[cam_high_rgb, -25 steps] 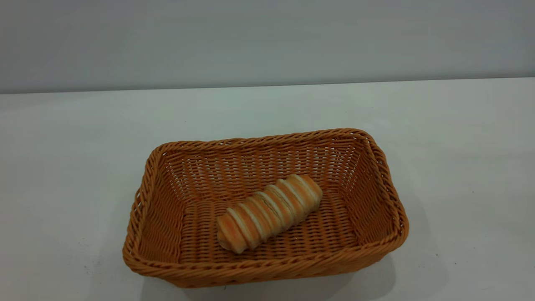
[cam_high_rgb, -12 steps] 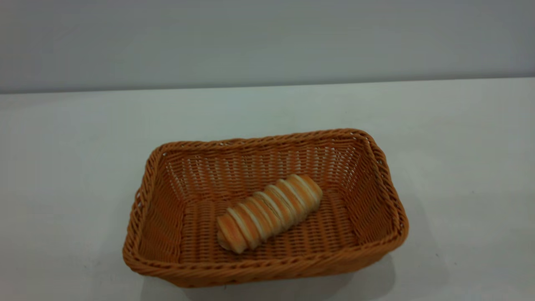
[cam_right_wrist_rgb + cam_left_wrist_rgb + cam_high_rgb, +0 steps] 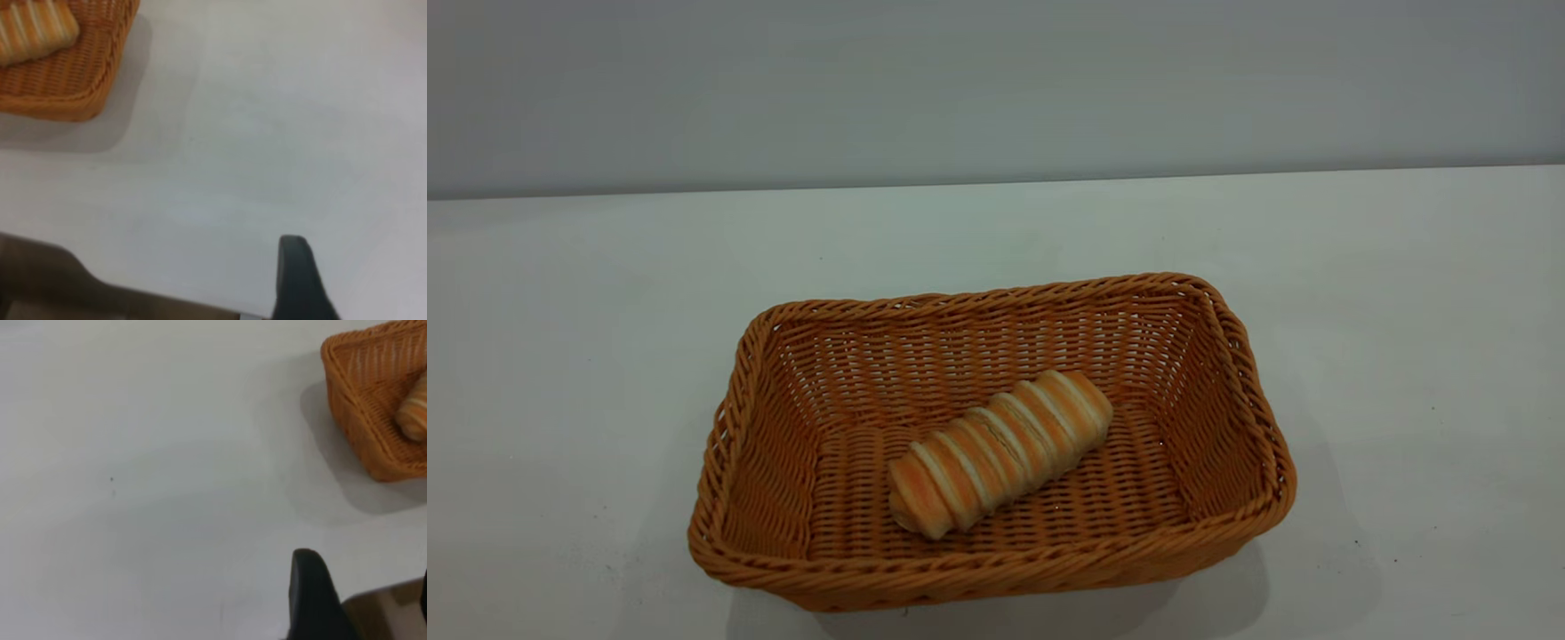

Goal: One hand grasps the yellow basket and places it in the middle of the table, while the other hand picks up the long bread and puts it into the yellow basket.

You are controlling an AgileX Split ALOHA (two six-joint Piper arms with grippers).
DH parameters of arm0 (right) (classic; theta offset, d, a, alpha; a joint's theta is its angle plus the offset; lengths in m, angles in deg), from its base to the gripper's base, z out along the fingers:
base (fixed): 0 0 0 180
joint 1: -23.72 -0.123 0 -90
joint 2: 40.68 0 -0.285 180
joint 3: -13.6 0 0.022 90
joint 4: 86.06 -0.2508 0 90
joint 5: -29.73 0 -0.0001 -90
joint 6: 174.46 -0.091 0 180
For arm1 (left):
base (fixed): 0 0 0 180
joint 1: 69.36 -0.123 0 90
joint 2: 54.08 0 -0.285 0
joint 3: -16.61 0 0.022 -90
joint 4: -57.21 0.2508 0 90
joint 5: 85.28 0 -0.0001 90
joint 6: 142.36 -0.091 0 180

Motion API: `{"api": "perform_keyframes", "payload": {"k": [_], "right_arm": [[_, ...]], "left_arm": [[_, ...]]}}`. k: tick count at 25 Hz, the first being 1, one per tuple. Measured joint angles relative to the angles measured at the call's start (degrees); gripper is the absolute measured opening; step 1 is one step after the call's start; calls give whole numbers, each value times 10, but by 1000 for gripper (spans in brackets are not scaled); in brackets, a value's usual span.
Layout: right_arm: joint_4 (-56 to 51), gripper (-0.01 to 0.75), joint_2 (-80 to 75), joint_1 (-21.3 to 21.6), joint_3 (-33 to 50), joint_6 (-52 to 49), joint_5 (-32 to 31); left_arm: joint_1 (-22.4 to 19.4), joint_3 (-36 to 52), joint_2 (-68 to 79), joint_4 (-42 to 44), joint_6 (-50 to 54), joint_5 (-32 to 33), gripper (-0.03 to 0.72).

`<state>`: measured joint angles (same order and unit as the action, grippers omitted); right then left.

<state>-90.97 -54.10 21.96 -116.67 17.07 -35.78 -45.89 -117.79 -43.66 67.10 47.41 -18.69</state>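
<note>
One yellow basket (image 3: 996, 582), woven, rectangular, standing near the middle of the white table (image 3: 1405, 293). One long bread (image 3: 1000, 452), striped, lying diagonally on the basket floor. Left gripper (image 3: 317, 597): one black finger visible over bare table, well apart from basket; jaw state cannot be told. Right gripper (image 3: 297, 280): likewise.
</note>
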Motion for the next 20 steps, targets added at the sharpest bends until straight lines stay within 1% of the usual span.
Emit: {"api": "perform_keyframes", "payload": {"k": [6, 11, 20], "right_arm": [[1, 496, 0, 0, 0, 0, 2], [1, 496, 0, 0, 0, 0, 2], [1, 496, 0, 0, 0, 0, 2]], "left_arm": [[0, 32, 0, -3, 0, -5, 435], [0, 33, 0, -17, 0, -9, 435], [0, 33, 0, -17, 0, -9, 435]]}}
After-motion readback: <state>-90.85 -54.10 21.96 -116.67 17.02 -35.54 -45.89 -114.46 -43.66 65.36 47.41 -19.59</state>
